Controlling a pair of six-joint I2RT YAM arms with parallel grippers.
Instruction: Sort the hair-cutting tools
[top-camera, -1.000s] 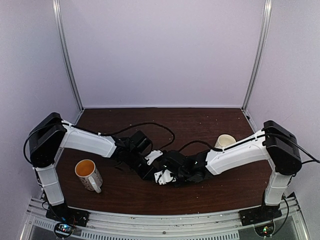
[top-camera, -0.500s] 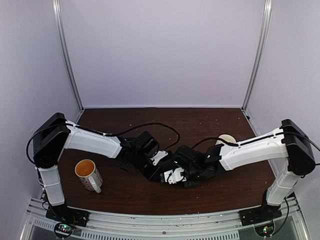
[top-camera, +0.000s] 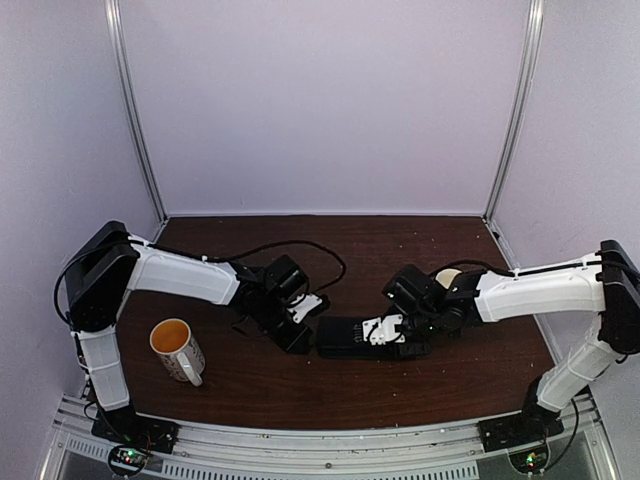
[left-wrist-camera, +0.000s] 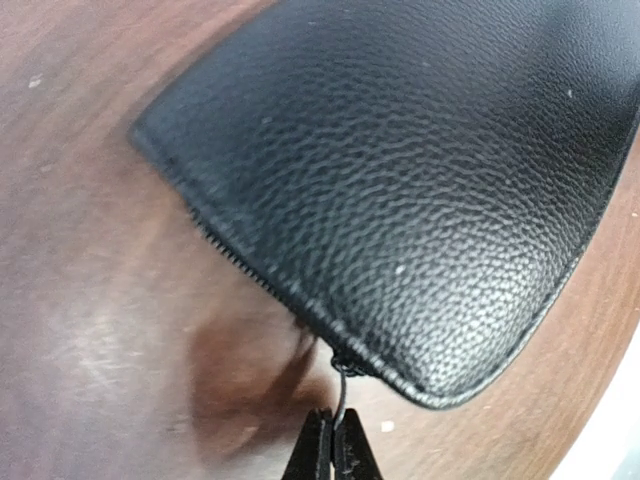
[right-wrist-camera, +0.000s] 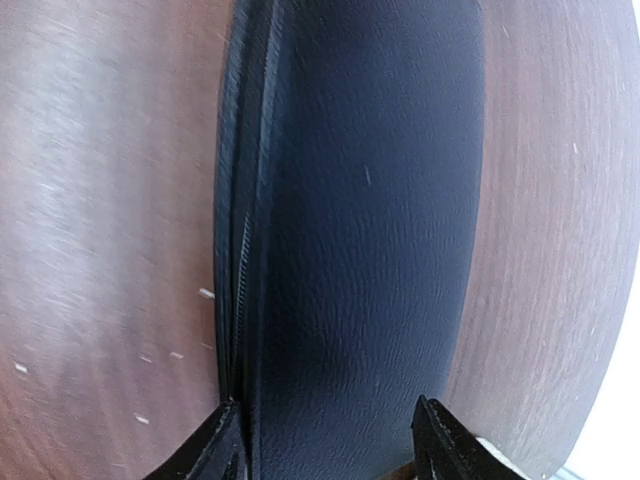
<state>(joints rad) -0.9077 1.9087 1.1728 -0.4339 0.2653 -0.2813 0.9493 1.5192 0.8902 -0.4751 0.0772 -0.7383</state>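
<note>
- My left pincer (left-wrist-camera: 333, 455) is clamped tight on the thin zip tab (left-wrist-camera: 341, 385) at one corner of the black case (left-wrist-camera: 400, 180). I judge it holds there because that tab is the only way in, and a pull along the edge should run the zip open.
- My right pincer (right-wrist-camera: 335, 445) stands wide at the far end of the case, with one finger (right-wrist-camera: 228, 440) against the zip edge and the other by the opposite long side. I read this as a brace to stop the case sliding when the tab is pulled. I cannot tell whether the fingers actually press on it.
- The case lies flat on the worktop (top-camera: 400, 240) between the two arms, running lengthwise from one pincer to the other. That puts the zip in line with the direction of the pull.
- I see no scissors or clips in any view. The zip looks shut along the stretch I can see, so I judge they are inside the case and no sorting has begun.
- An orange-lined mug (top-camera: 175, 345) stands near the left arm's base, and a paler mug (top-camera: 452, 279) sits partly hidden behind the right forearm. Both are apart from the case, and I take them to be the places the tools will be sorted into, one on each side.
- The tab is slim, so I expect it could slip from the grip if I pull at an angle.
</note>
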